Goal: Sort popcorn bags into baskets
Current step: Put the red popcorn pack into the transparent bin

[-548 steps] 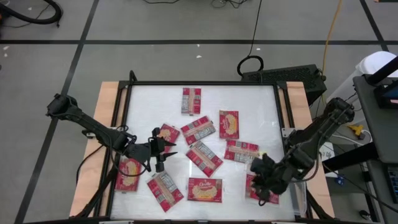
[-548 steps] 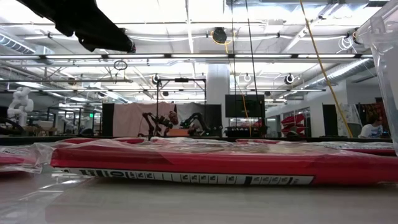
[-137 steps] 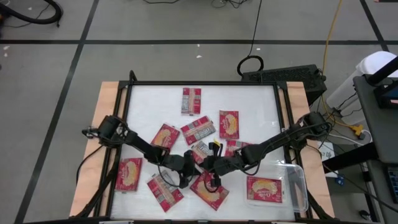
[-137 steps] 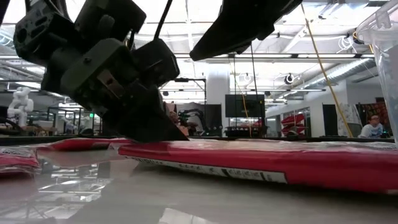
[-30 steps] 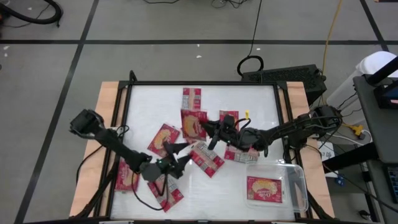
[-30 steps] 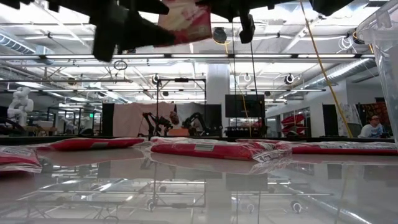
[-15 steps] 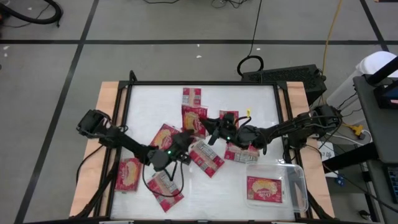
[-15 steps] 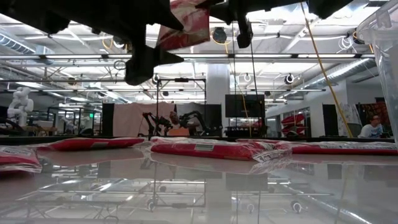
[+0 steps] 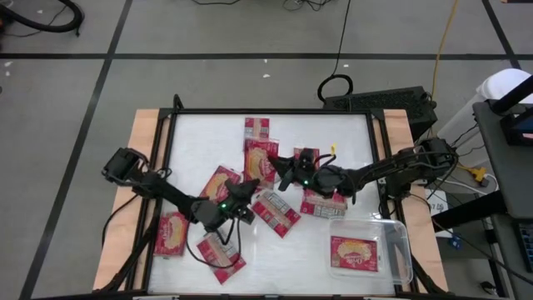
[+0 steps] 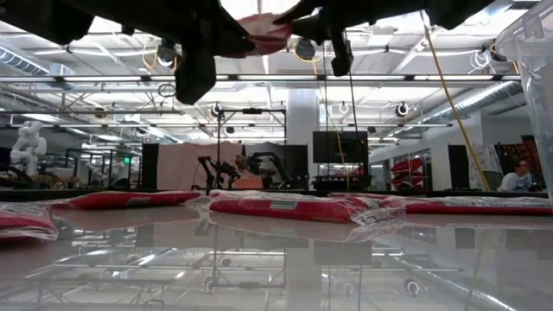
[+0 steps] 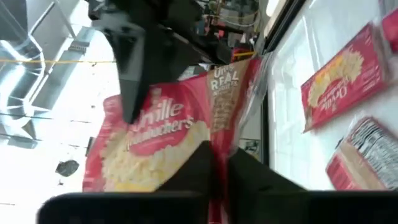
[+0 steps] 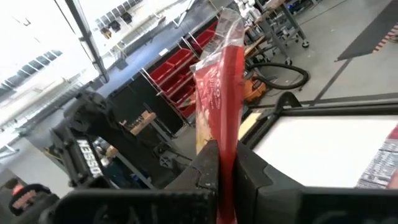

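One red popcorn bag (image 9: 261, 161) hangs in the air over the table's middle, held between both grippers. My left gripper (image 9: 248, 188) reaches it from the near left and is shut on it. My right gripper (image 9: 280, 173) comes from the right and is shut on it too. The left wrist view shows the bag's (image 11: 155, 137) yellow picture face; the right wrist view shows the bag (image 12: 219, 81) edge-on. Several other popcorn bags (image 9: 275, 211) lie flat on the table. The clear basket (image 9: 402, 242) stands at the near right with one bag (image 9: 354, 252) inside. My left gripper pinches the bag's near edge (image 11: 219, 144) between its two fingers. The fingers lie about level and come from the table's near left. The bag is lifted clear of the table. My right gripper pinches an edge of the bag (image 12: 227, 144) between its two fingers, level, from the table's right side. The bag stands out past the fingertips, edge-on to them, clear of the table.
Loose bags lie at the far middle (image 9: 256, 129), left (image 9: 171, 233), near left (image 9: 221, 254) and right of middle (image 9: 321, 202). In the low view, flat bags (image 10: 294, 207) lie across the table and the basket's wall (image 10: 537, 78) rises at the right.
My left gripper has moved from the near left toward the held bag, rolled about its own line, and shut from half open onto the bag's near edge. My right gripper has moved from the near right toward the middle and turned a long way, and the bag is now raised between the grippers in the low view.
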Available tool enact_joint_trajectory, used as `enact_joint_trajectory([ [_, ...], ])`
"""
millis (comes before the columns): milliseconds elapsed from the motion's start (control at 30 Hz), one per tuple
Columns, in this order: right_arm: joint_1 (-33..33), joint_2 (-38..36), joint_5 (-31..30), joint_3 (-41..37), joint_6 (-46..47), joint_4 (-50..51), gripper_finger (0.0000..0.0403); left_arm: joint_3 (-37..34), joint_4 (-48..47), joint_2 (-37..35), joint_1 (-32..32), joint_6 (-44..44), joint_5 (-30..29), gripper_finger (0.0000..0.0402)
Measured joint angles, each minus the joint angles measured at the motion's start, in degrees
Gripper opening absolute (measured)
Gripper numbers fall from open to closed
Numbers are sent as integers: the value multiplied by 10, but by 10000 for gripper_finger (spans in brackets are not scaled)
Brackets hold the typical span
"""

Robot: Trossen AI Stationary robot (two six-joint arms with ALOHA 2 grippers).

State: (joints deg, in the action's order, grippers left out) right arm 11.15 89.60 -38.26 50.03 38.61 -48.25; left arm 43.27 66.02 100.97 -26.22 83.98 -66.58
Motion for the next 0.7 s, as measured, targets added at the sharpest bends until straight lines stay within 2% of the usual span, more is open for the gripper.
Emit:
enact_joint_trajectory([
  [233,2,0,12,-15,7,0,9,0,0,0,-19,-5,-4,23],
  [333,3,-4,24,-26,11,0,16,0,-1,0,-28,-12,-5,10],
  [600,17,-4,30,-39,5,8,95,1,-32,-1,-41,-100,-15,8],
  [700,25,-13,30,-39,-33,26,126,1,-57,-2,-50,-142,-16,8],
])
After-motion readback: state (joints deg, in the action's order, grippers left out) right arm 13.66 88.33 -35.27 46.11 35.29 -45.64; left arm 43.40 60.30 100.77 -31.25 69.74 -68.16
